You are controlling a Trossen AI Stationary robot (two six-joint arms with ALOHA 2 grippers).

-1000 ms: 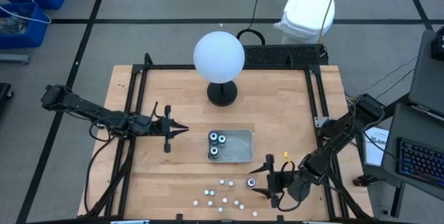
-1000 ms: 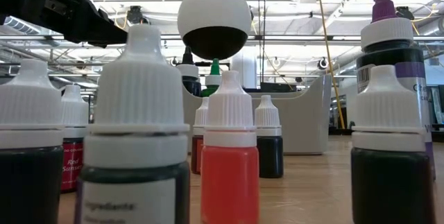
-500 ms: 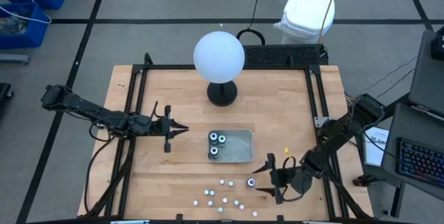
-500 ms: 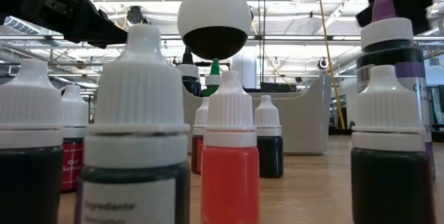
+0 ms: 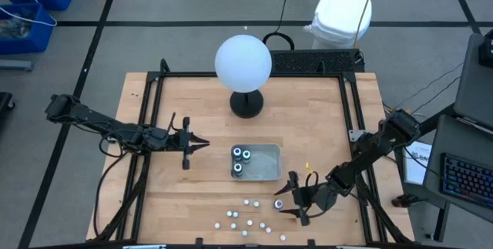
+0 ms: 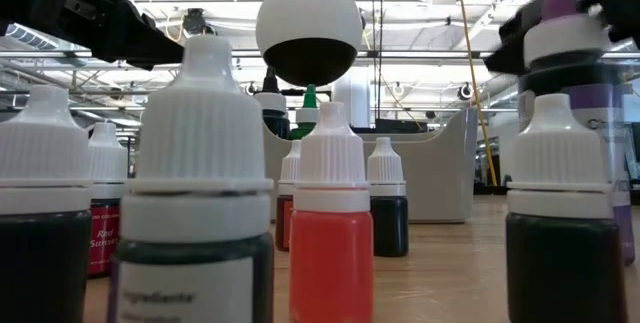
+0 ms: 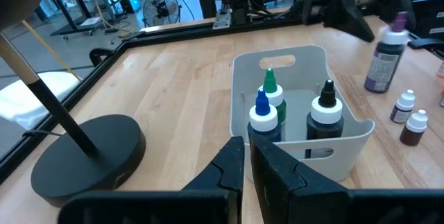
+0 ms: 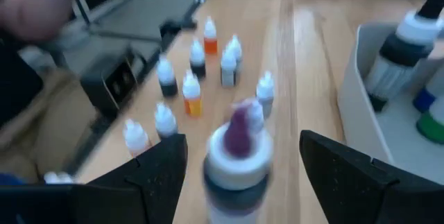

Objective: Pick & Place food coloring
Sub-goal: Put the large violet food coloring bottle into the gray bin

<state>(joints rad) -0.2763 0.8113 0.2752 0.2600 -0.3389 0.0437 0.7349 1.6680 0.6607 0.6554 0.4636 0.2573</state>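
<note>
The food coloring stands in two groups. Three dark bottles (image 5: 240, 159) with blue, green and black tips (image 7: 291, 109) stand in the grey tray (image 5: 266, 164). Several small white-capped bottles (image 5: 248, 220) stand on the table near its front edge. A larger purple-tipped bottle (image 5: 279, 203) stands upright to their right. My right gripper (image 5: 288, 200) is open, one finger on either side of this bottle's top (image 8: 236, 151), and a gap shows on both sides. My left gripper (image 5: 197, 143) hangs shut and empty left of the tray.
A white globe lamp on a black base (image 5: 244, 72) stands at the table's far middle. Black frame rails (image 5: 150, 126) run along the left, right and far edges. Bare wood lies between the left gripper and the small bottles.
My right gripper has sunk, so its open fingers now stand either side of the purple-tipped bottle's top. That bottle has been nudged slightly; the others have stayed where they were.
</note>
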